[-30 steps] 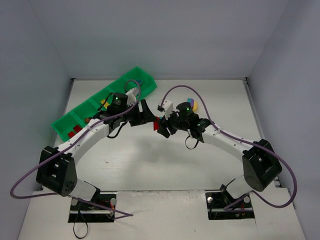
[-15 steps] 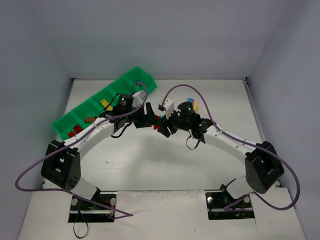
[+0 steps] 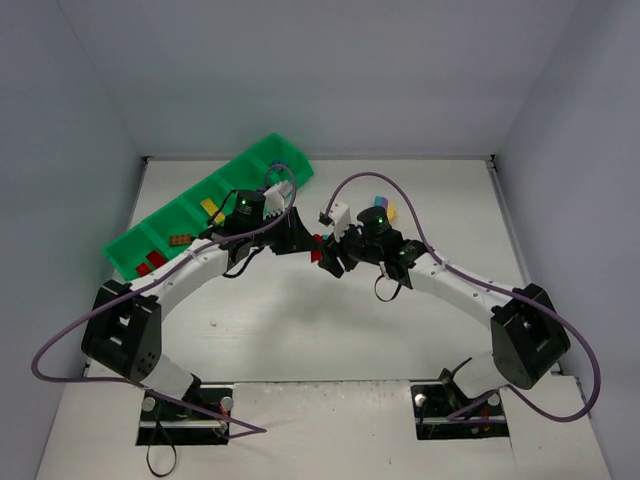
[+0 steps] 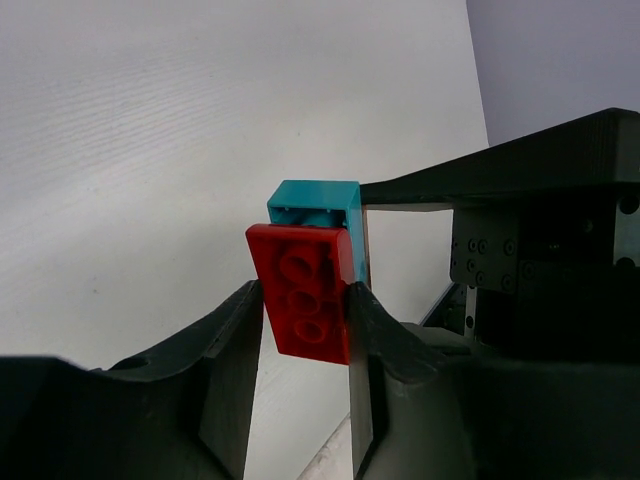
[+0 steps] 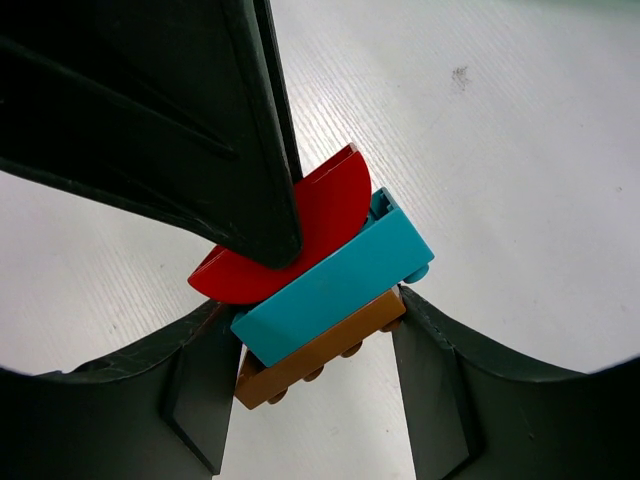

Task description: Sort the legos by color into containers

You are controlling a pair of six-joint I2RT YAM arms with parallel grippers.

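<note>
Stack of three tiny plastic legos hanging over white table (image 3: pixel 300 330), just right of long bright green plastic compartment tray (image 3: pixel 268 152): red studded plastic brick (image 4: pixel 305 295), teal-blue brick (image 4: pixel 318 205), brown-orange brick (image 5: pixel 318 362).

Left gripper (image 4: pixel 303 315) pinching red studded plastic brick. Right gripper (image 5: pixel 315 385) clamping brown-orange brick at opposite end (teal corner maybe caught too).

Step in hand, likely: separating stack.

Next move calling for opposed pull or twist with both pinches firm, then carrying red toward tray's compartment holding red pieces (image 3: pixel 150 263).

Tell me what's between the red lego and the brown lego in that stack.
A teal lego, touching the red lego and brown lego; the right wrist view shows it.
</note>
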